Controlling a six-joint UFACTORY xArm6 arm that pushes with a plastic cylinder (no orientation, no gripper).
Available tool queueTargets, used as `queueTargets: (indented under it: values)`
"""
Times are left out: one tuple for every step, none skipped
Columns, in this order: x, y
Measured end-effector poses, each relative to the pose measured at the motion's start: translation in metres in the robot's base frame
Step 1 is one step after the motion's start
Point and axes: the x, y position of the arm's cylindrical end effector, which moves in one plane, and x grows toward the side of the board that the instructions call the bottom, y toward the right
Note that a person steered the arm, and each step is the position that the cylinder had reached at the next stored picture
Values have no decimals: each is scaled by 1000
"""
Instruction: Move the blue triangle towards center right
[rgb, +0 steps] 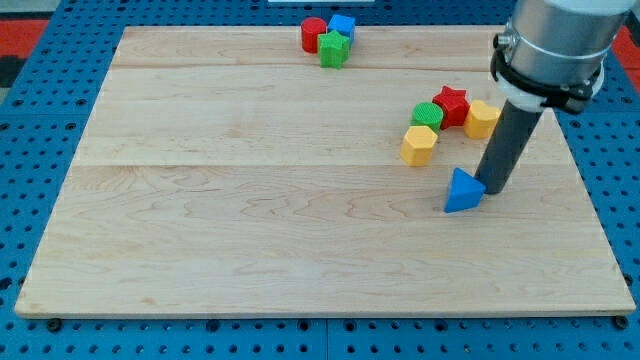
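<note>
The blue triangle (462, 192) lies on the wooden board (250, 220) at the view's right, a little below the middle. My tip (493, 189) rests on the board right against the triangle's right edge. The dark rod rises from it up to the grey arm body at the view's top right.
Just above the triangle is a cluster: a yellow hexagon block (419, 145), a green round block (427, 115), a red star (451, 104) and a yellow block (483, 118) partly behind the rod. At the top edge sit a red block (314, 33), a green block (333, 49) and a blue block (343, 26).
</note>
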Motion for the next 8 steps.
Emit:
queueTargets:
  values:
    - [4, -33]
    - [22, -69]
    - [52, -69]
    - [62, -100]
    - [36, -128]
    - [-3, -143]
    - [-36, -155]
    - [-41, -136]
